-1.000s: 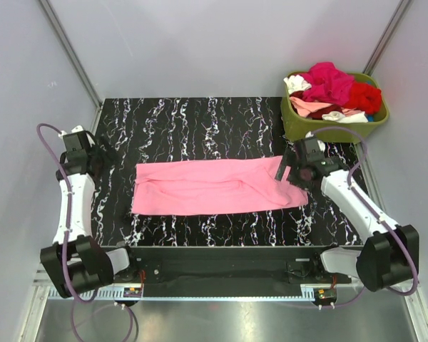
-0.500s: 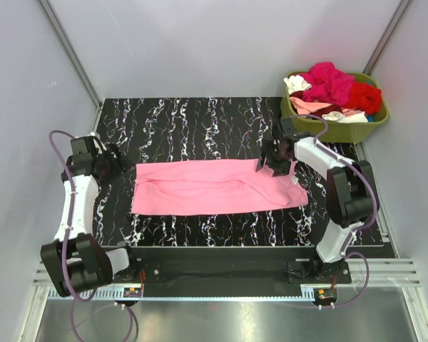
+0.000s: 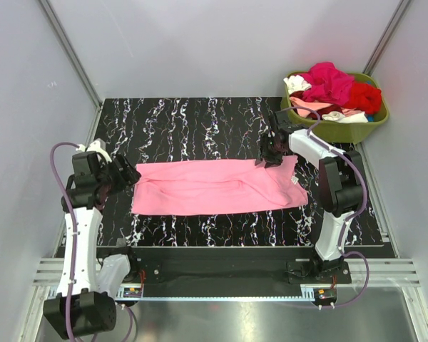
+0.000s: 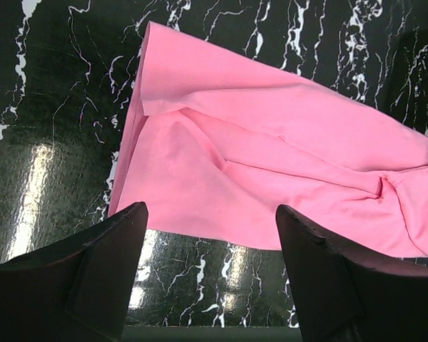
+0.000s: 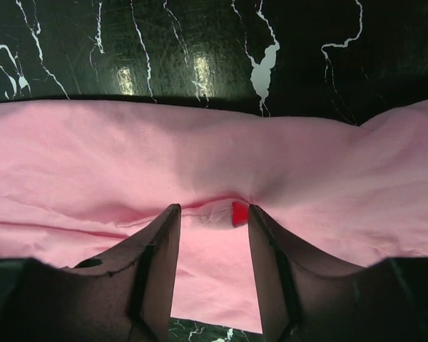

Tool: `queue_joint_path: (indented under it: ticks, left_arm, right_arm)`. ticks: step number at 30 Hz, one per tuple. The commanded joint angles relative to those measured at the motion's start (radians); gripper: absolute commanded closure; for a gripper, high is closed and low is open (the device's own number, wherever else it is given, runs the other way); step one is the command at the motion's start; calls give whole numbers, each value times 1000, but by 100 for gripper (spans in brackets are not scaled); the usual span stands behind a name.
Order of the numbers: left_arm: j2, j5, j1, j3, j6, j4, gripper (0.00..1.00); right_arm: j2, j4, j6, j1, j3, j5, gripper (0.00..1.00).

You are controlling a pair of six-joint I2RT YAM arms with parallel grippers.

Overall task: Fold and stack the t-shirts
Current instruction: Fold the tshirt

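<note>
Right fingers half-closed around a pucker in the pink t-shirt, left fingers wide; seemingly early: folded lengthwise only, no stack, other t-shirts in tub.

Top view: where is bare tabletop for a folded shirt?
Free: the strip of black marbled table between the pink t-shirt and back wall; a narrower strip along its near edge. Crowded: far right corner, with the olive-green plastic tub and right arm.
</note>
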Motion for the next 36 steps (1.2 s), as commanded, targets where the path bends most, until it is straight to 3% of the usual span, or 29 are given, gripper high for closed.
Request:
queue_joint_path:
  ticks: [1, 3, 15, 28, 36]
  left_arm:
    - [30, -9, 0, -8, 23, 32, 23]
    - [27, -3, 1, -8, 22, 35, 23]
    - [7, -5, 0, -11, 22, 42, 23]
    - [3, -3, 0, -13, 22, 43, 23]
    - [0, -3, -2, -13, 23, 45, 23]
  right_arm:
    - [2, -1, -19, 14, 20, -24, 51]
    - [2, -2, -21, 16, 13, -25, 52]
    - [-28, 1, -10, 40, -46, -39, 100]
    - [-191, 21, 70, 147, -189, -39, 100]
    - [-243, -28, 87, 233, -158, -19, 100]
